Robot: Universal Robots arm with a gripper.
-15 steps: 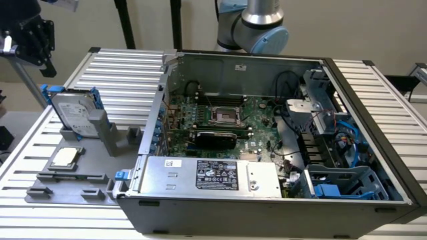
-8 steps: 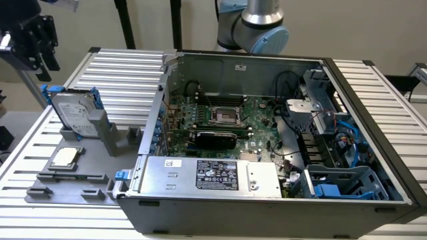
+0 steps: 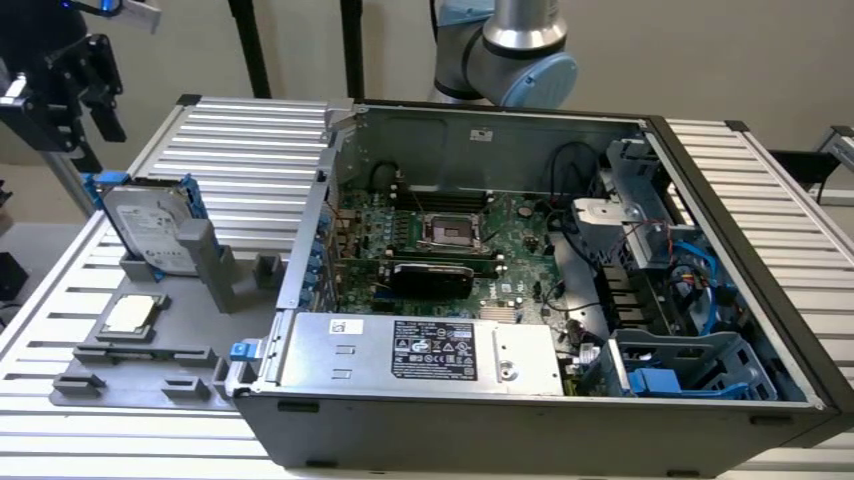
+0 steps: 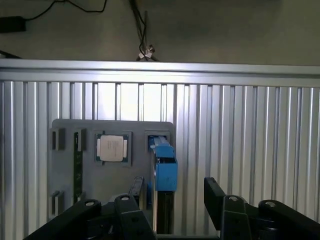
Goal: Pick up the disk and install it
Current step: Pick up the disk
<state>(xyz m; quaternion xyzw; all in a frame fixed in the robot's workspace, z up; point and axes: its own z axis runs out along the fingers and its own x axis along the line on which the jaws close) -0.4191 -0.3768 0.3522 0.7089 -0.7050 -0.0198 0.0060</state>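
Note:
The disk stands upright on its edge in a slot of the grey fixture plate at the exterior view's left. It is silver-grey with a white label and blue side rails. My black gripper hangs above it, a little further to the exterior view's left, and does not touch it. In the wrist view I look down on the disk's thin edge and its blue rail. My gripper is open there, with its two black fingers wide apart on either side of the disk's line and nothing between them.
A small square silver chip lies on the plate in front of the disk. The open computer case sits at centre, with a motherboard, a silver box with a black label and blue drive bays. The table is ribbed aluminium.

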